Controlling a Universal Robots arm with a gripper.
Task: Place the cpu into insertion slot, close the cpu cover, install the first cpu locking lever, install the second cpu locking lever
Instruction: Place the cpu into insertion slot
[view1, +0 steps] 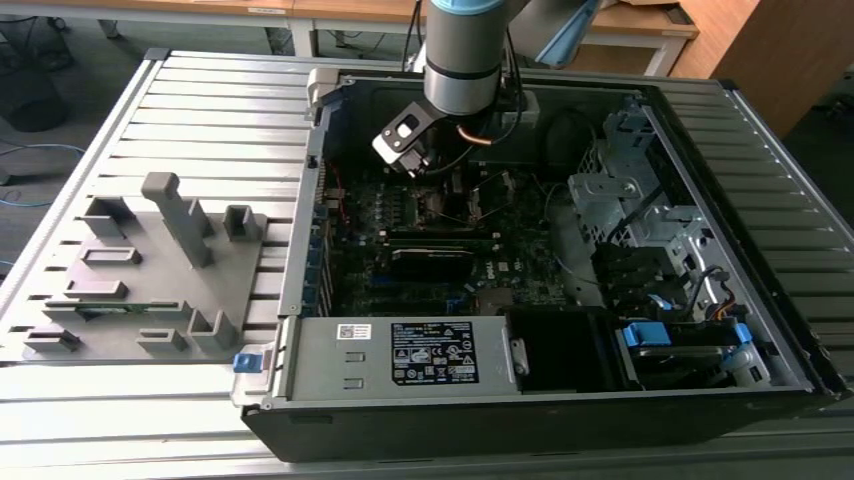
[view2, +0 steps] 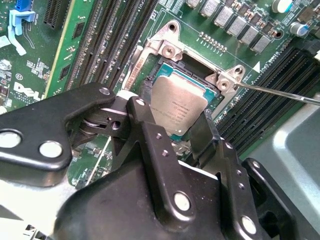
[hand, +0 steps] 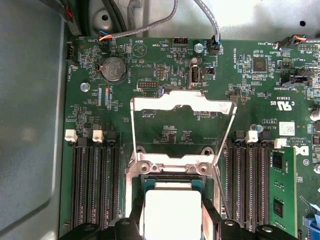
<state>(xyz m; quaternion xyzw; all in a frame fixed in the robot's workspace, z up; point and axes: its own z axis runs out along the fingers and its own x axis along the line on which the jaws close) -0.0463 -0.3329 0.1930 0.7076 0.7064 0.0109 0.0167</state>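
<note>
With my pincer (view2: 170, 111) clamped on the chip (view2: 178, 97) over the socket (view2: 167, 50), a tilted or offset drop could bend the pins.

The gripper (hand: 172, 226) clasps the cpu (hand: 172, 207) over the insertion slot (hand: 170, 170). The cpu cover (hand: 182, 102) stands open. Memory slots (hand: 95, 190) flank both.

One arm (view1: 461, 60) carried one pincer (view2: 171, 111) with two fingers (view2: 142, 125). There was one cpu (view2: 177, 102), one insertion slot (view2: 159, 67), one cpu cover (hand: 182, 102), two bracket screws (hand: 145, 169) and one coin battery (hand: 113, 69). In the exterior view, one computer case (view1: 534, 425) held one power supply box (view1: 400, 355). One grey fixture tray (view1: 134, 290) sat at the case's nine o'clock on one desk (view1: 200, 100).
</note>
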